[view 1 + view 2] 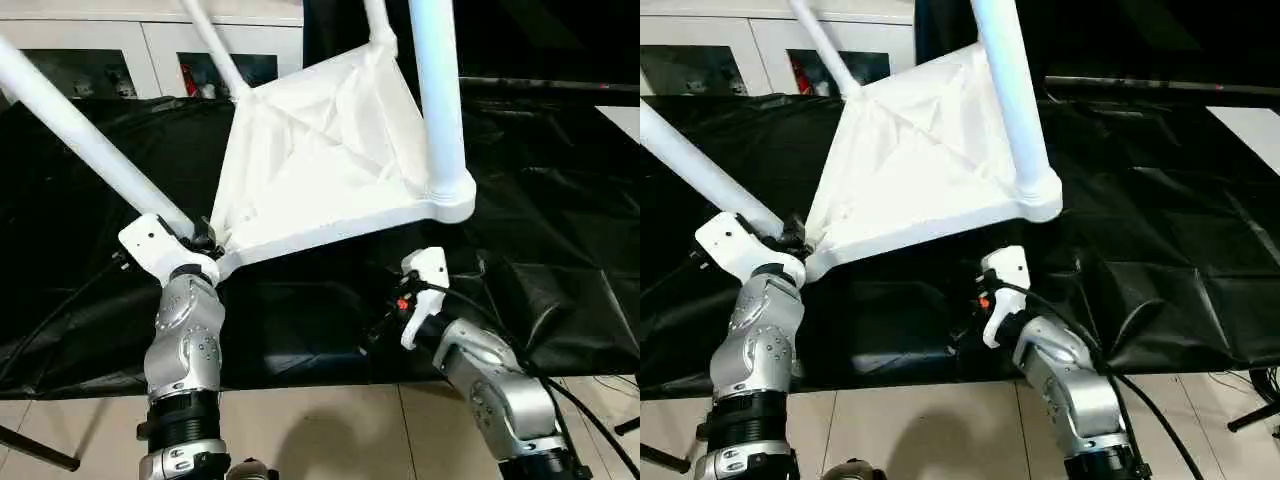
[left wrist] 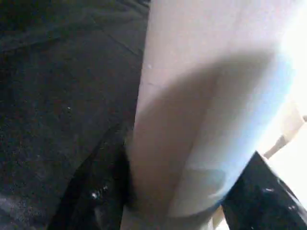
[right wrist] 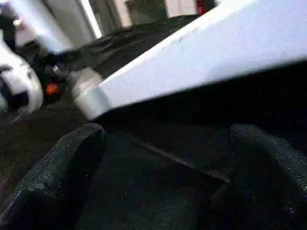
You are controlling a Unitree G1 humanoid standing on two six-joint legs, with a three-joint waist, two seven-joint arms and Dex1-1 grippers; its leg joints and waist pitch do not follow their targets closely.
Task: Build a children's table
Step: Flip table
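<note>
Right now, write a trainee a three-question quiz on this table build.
1. True or false: the left hand is closed on a table leg.
2. Multiple choice: the right hand's fingers are A) clamped on the tabletop, B) open with nothing between them, C) holding a loose leg.
3. Short answer: which side of the tabletop faces the head camera?

Key
1. True; black fingers sit on both sides of the leg.
2. B; they sit below the tabletop's near edge.
3. The ribbed underside, with legs rising from its corner sockets.
</note>
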